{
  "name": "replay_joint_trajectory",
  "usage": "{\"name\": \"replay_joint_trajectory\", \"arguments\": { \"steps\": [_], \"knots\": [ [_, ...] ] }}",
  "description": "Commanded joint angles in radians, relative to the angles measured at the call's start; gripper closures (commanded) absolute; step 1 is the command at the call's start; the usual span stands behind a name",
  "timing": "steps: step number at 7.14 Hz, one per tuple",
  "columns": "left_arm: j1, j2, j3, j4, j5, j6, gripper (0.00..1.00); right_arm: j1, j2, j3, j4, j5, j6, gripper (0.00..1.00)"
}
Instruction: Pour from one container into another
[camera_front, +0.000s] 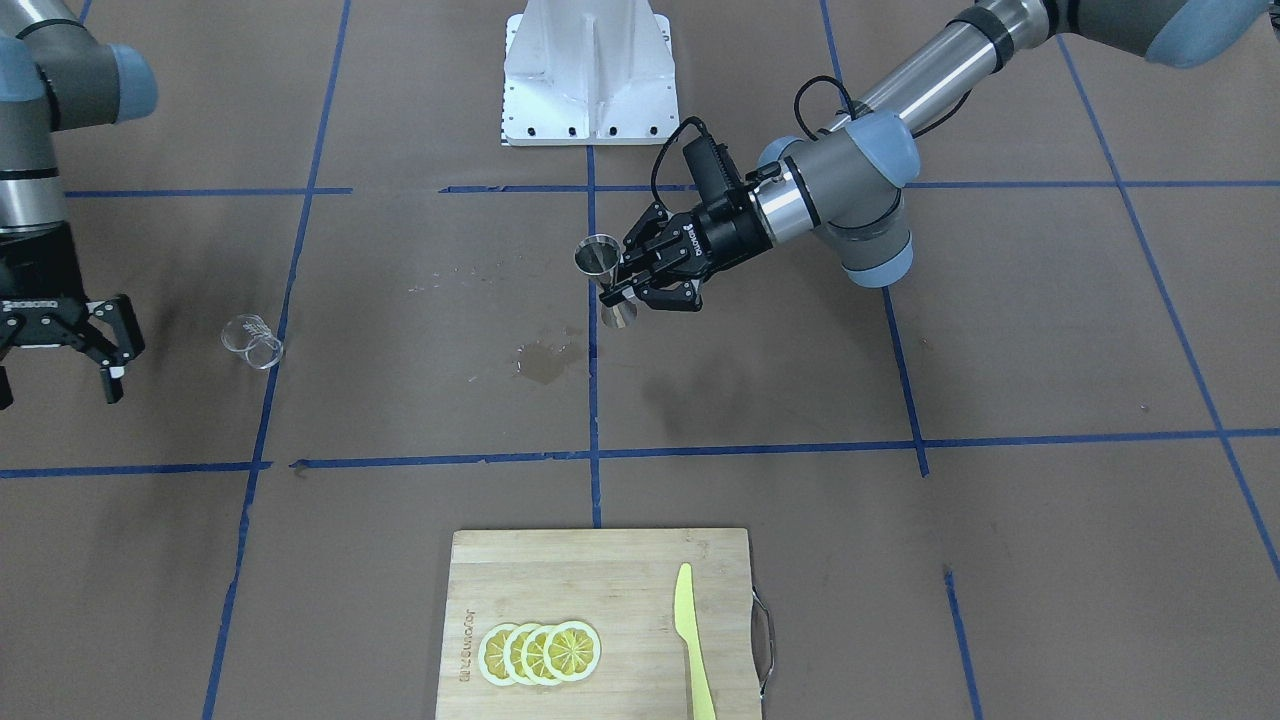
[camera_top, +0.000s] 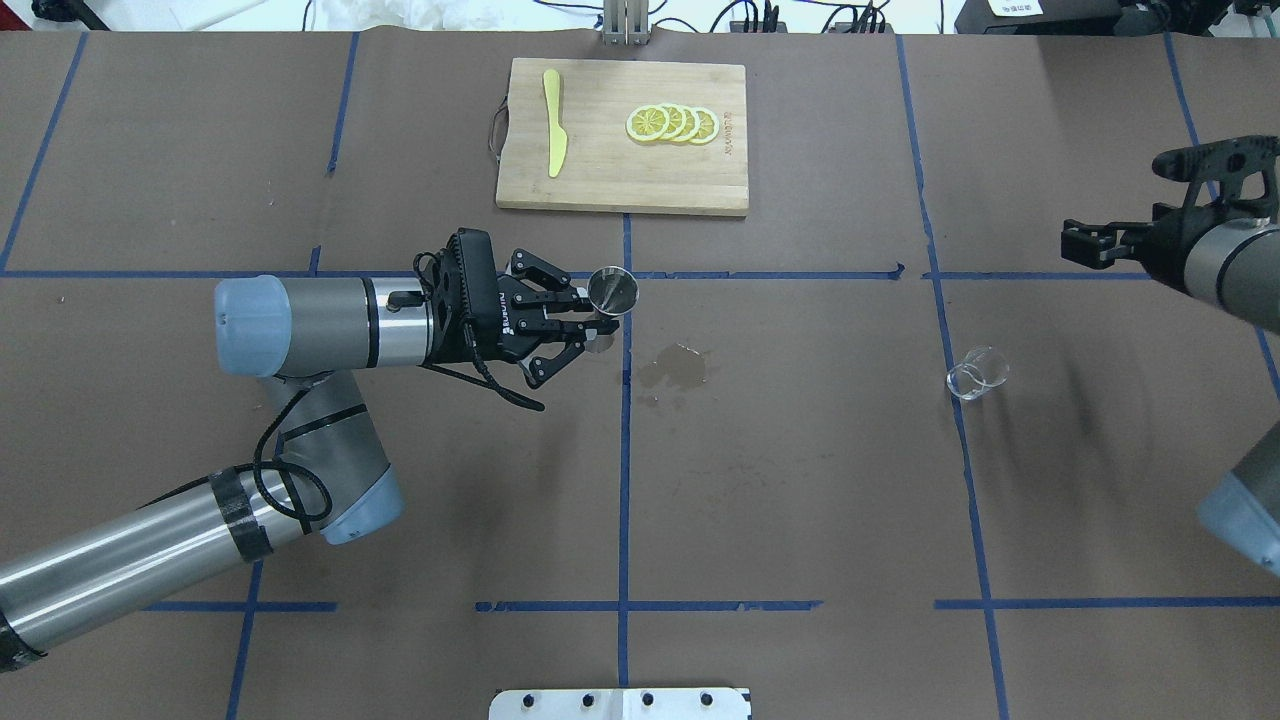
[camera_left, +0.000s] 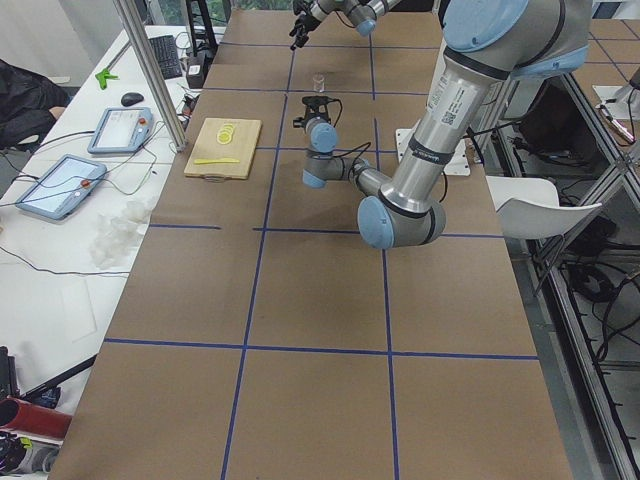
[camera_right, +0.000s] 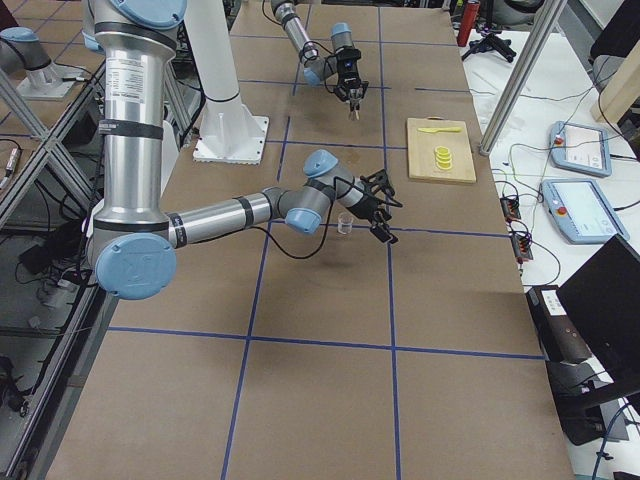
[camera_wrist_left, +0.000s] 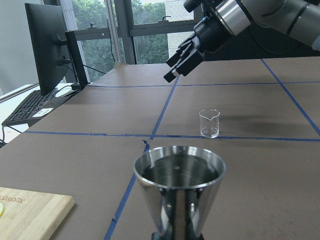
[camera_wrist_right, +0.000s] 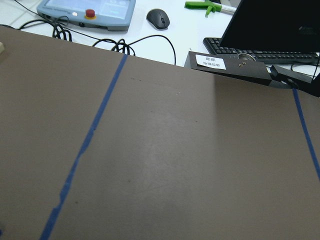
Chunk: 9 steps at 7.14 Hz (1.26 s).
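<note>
My left pincer (camera_top: 597, 330) clamps jigger (camera_top: 612, 290) at waist, upright, just beside stain (camera_top: 680, 368); my right pincer (camera_front: 58, 378) spread wide, empty. Glass cup (camera_top: 978, 372) well apart from stain, fill unclear. Step: receiver held ready. Next: grasp cup, bring over jigger, tilt.

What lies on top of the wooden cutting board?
On the cutting board lie four overlapping lemon slices and, apart from them, a yellow-green knife. Only one end slice shows whole; each of the others is partly covered by its neighbour.
</note>
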Motion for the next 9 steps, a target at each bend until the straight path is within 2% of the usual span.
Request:
{"name": "replay_joint_trajectory", "arguments": {
  "steps": [1,2,3,4,7,9],
  "knots": [
    [0.000,0.000,0.000,-0.002,0.004,0.000,1.00,0.290,0.061,-0.002,-0.239,0.423,-0.263,0.00],
    [0.000,0.000,-0.002,-0.002,0.004,0.000,1.00,0.414,0.072,-0.002,-0.369,0.582,-0.464,0.00],
    [0.000,0.000,0.000,-0.002,0.004,0.000,1.00,0.496,0.070,0.001,-0.475,0.687,-0.607,0.00],
    [0.000,0.000,-0.002,-0.003,0.004,0.000,1.00,0.550,0.069,0.008,-0.567,0.745,-0.668,0.00],
    [0.000,0.002,-0.008,-0.003,0.004,0.000,1.00,0.550,0.049,-0.001,-0.712,0.733,-0.668,0.00],
    [-0.009,0.002,-0.015,-0.005,0.004,-0.008,1.00,0.549,0.000,0.001,-0.699,0.731,-0.659,0.00]
  ]
}}
